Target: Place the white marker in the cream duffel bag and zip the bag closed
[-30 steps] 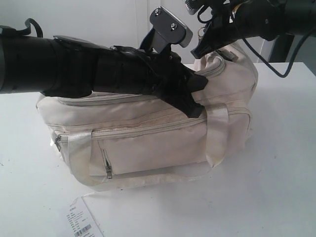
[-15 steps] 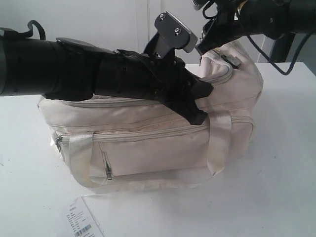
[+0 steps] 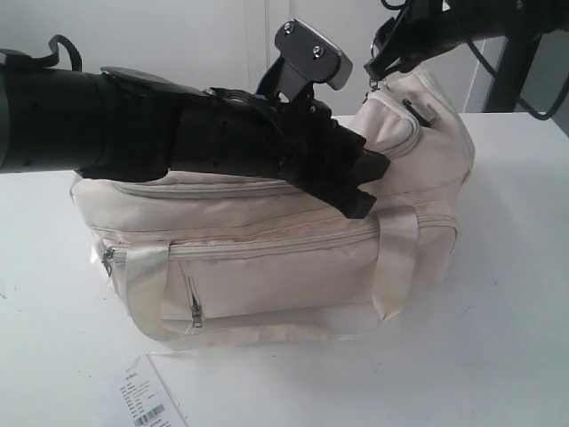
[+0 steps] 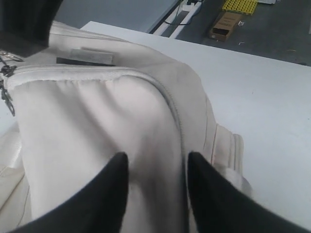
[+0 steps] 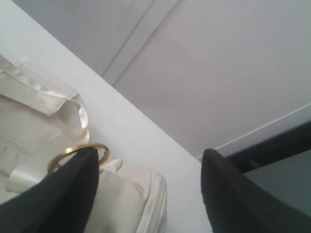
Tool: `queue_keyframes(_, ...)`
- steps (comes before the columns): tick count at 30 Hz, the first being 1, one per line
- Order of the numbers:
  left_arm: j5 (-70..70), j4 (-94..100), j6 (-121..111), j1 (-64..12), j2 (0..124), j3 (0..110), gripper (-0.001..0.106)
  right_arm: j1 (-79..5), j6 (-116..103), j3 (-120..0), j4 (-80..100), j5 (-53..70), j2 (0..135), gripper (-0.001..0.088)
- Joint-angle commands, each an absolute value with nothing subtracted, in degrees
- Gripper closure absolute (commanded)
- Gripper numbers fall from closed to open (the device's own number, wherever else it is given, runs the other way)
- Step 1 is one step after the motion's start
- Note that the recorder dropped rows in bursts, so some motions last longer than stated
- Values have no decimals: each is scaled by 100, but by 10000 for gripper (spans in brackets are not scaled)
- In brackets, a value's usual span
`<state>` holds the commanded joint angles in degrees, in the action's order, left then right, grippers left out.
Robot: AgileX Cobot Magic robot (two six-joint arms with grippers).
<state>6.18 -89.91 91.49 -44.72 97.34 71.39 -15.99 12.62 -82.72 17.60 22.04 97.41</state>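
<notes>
Cream duffel bag (image 3: 267, 258), lying lengthwise on a white table (image 3: 498, 311), front pockets toward the exterior camera.

Left gripper (image 4: 156, 160): its two black fingers are closed partway on a fold of the bag's end panel, and the piped seam runs up between them. Right gripper (image 5: 149, 158): fingers set wide apart with nothing between them, hanging just above the bag's raised far end. The gold ring (image 5: 73, 148) sits at the edge of one finger; contact cannot be told.

Edges and room: open tabletop lies in front of the bag and to its right. A paper tag (image 3: 147, 400) rests near the front edge, apart from the bag.

Between views: the exterior and right wrist views show the ring. Only the left wrist view shows the table's edge past the bag's end, with a cardboard box (image 4: 226, 25) on the floor beyond. The exterior and right wrist views show the loop handle (image 3: 396, 258).

Pose: the left arm reaches level across the bag's top from the left. The right arm comes in from the upper right, its gripper pointing more sideways than down.
</notes>
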Motion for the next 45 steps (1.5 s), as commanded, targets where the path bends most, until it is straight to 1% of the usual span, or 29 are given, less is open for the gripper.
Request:
queue_keyframes(2,560,-8991,9030,-4472,9734,7139,376,-1599,1262,-8272,1760,2697,9741,288)
queue_keyframes(3,560,-8991,8981,-4472,9734,7139,365,-1599,1262,-8272,1760,2934,9741,288)
queue_keyframes(8,560,-8991,8765,-4472,9734,7139,366,-1599,1486,-8272,1348,3796,9727,288)
queue_keyframes(16,586,-8991,8107,-4472,9734,7139,366,-1599,1521,-8277,995,3914,9480,288)
queue_keyframes(22,556,-8991,7766,-4472,9679,7139,366,-1599,1127,-8285,1007,3890,9279,288)
queue_keyframes(28,354,-8991,7670,-4472,9387,7139,366,-1590,1003,-8285,1007,4214,9267,289)
queue_keyframes(35,-53,-8801,7839,-4472,8957,7139,376,-1479,735,-8285,943,4764,9254,360)
queue_keyframes(37,-223,-8542,8449,-4472,8839,7139,482,-1479,735,-8285,943,4915,9194,396)
queue_keyframes(39,-818,-8518,9050,-4472,8615,7139,735,-1399,735,-8285,955,4930,9032,469)
queue_keyframes(40,-1110,-8560,9277,-4472,8529,7139,880,-1337,735,-8285,955,4930,8977,525)
queue_keyframes(41,-1476,-8679,9568,-4472,8459,7139,1002,-1241,746,-8285,955,4975,8898,599)
queue_keyframes(42,-1756,-8879,10028,-4472,8392,7139,1052,-1142,783,-8285,943,5087,8866,684)
queue_keyframes(44,-2466,-9415,11471,-4472,8380,7139,1053,-991,1101,-8285,849,5478,8855,840)
queue_keyframes(45,-2887,-9679,12133,-4472,8380,7139,1053,-927,1200,-8272,748,5561,8855,868)
